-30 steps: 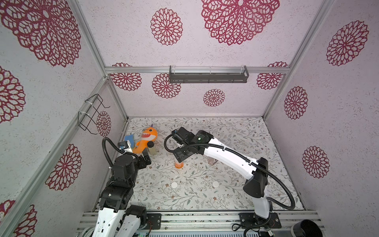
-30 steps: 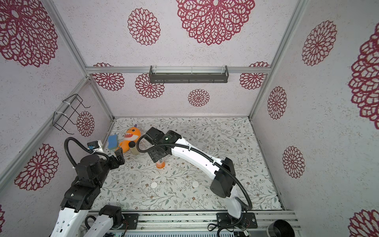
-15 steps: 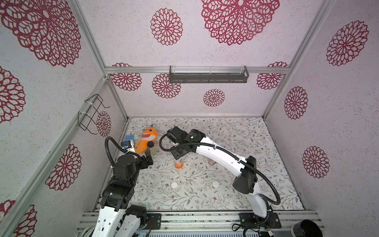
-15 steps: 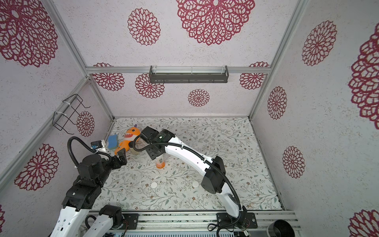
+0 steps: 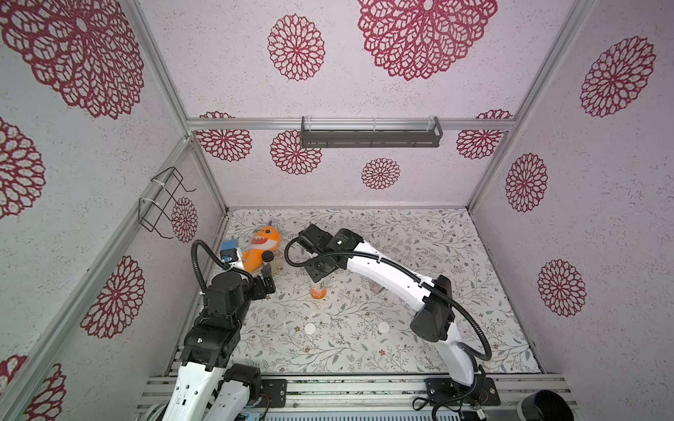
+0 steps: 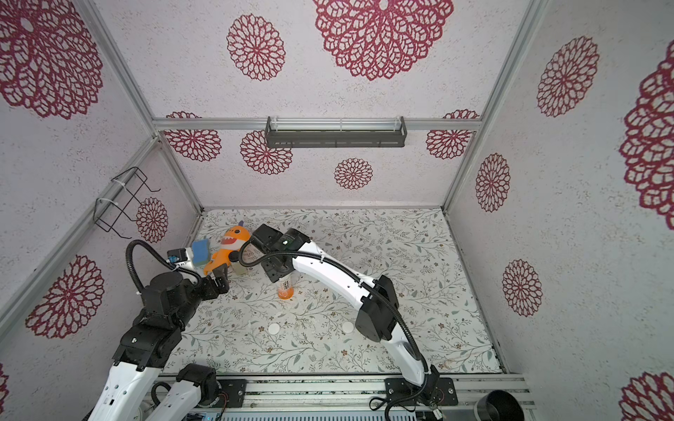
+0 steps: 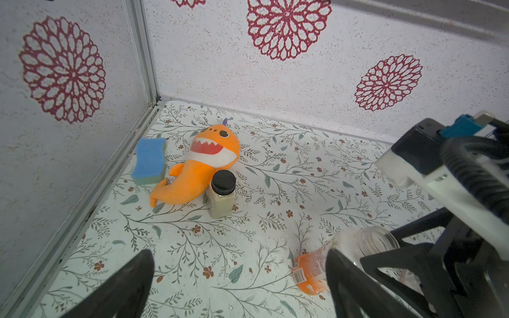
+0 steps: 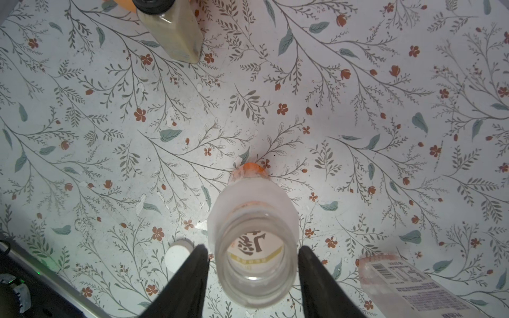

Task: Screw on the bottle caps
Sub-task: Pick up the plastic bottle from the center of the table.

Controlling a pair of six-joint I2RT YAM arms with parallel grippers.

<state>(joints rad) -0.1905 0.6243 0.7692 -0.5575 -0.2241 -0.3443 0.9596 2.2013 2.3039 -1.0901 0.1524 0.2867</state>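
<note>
Two caps (image 5: 310,328) (image 5: 383,327) loose on floral mat (image 5: 456,262), toward front edge. Orange bottle (image 5: 318,291) upright, left of centre, uncapped, neck between right gripper's closing fingers. Left gripper (image 7: 238,252) spread wide near left edge. Walls white with red rosettes, grey shelf (image 5: 370,136) on back wall.

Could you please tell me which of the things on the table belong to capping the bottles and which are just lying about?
Belong to the job: white cap nearer the left arm; white cap nearer the right arm; open orange-label bottle; second clear bottle.
Just lying about: black-lidded jar; orange shark plush; blue sponge.
</note>
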